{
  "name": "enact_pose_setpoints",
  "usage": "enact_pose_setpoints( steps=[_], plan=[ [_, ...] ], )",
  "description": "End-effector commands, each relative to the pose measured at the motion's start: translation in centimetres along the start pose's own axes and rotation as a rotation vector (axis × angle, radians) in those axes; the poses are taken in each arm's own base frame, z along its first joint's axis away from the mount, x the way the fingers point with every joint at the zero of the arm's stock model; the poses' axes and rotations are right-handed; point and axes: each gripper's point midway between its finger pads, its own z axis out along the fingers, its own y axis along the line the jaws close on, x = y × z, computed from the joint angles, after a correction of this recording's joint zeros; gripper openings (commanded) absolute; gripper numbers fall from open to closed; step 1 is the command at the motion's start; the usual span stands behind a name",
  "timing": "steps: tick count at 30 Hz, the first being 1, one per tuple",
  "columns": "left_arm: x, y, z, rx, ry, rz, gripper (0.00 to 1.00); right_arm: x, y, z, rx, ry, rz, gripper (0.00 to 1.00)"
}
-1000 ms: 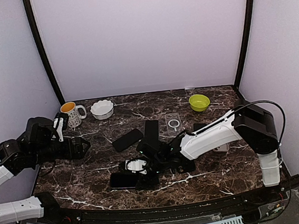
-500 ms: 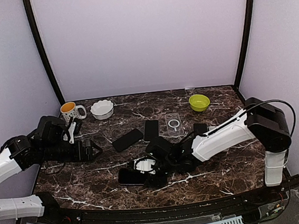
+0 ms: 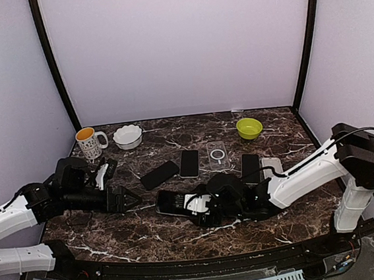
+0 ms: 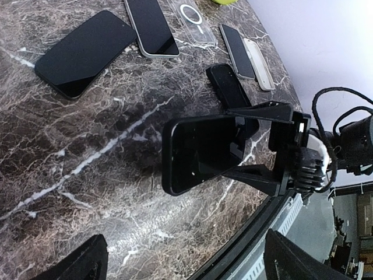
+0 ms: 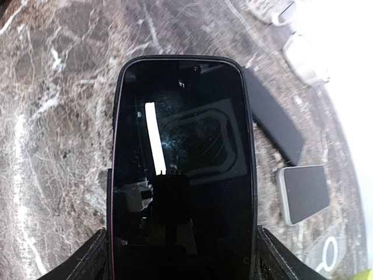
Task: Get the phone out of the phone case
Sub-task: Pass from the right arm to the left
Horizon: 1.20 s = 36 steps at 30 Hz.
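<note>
The phone (image 5: 180,134), a black slab in a dark phone case (image 5: 116,111), is held off the table by its long sides, with my right gripper (image 5: 183,259) shut on it. In the top view the phone (image 3: 170,202) hangs over the table's front middle. My left gripper (image 3: 128,200) is open just left of it, not touching. In the left wrist view the phone (image 4: 201,151) is ahead of my open left gripper (image 4: 189,262), whose fingertips (image 4: 87,262) show at the bottom corners. The right gripper's fingers (image 4: 259,178) clamp the phone's right end.
Three loose phones (image 3: 159,174) (image 3: 189,163) (image 3: 250,167) and a clear case (image 3: 218,155) lie behind the held phone. At the back stand a mug (image 3: 89,143), a white bowl (image 3: 128,136) and a green bowl (image 3: 249,128). A pale device (image 3: 271,166) lies at right.
The right arm has carried the phone to the right and away from the front edge. The left gripper has swung right and forward, closing in on the phone.
</note>
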Motion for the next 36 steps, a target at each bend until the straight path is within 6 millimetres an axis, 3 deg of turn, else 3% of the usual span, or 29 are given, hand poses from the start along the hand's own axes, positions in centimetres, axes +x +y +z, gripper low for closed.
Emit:
enact_pose_setpoints(
  steps=[1,12,20,29,33,36],
  plan=[
    [-1.4,-2.3,-0.4,0.12,-0.073,0.08,0.95,-6.3,-4.1,-3.5,0.175,-0.24,-0.001,0.42],
    [-0.9,-6.8,-0.4,0.39,-0.024,0.149,0.81,-9.7,-2.7,-7.4,0.087,-0.391,-0.014,0.44],
    [-1.3,-7.1,0.7,0.413,0.003,0.123,0.65,-11.6,-2.5,-8.6,0.096,-0.442,-0.024,0.44],
    [-0.5,-6.8,1.4,0.42,0.052,0.062,0.3,-12.2,-4.7,-8.0,0.22,-0.399,0.008,0.44],
    [-0.5,-6.4,1.6,0.402,0.058,0.027,0.27,-12.5,-5.4,-7.7,0.272,-0.373,0.022,0.44],
    [-0.9,-6.5,1.6,0.397,0.047,0.016,0.18,-12.7,-5.2,-7.6,0.281,-0.366,0.015,0.44]
  ],
)
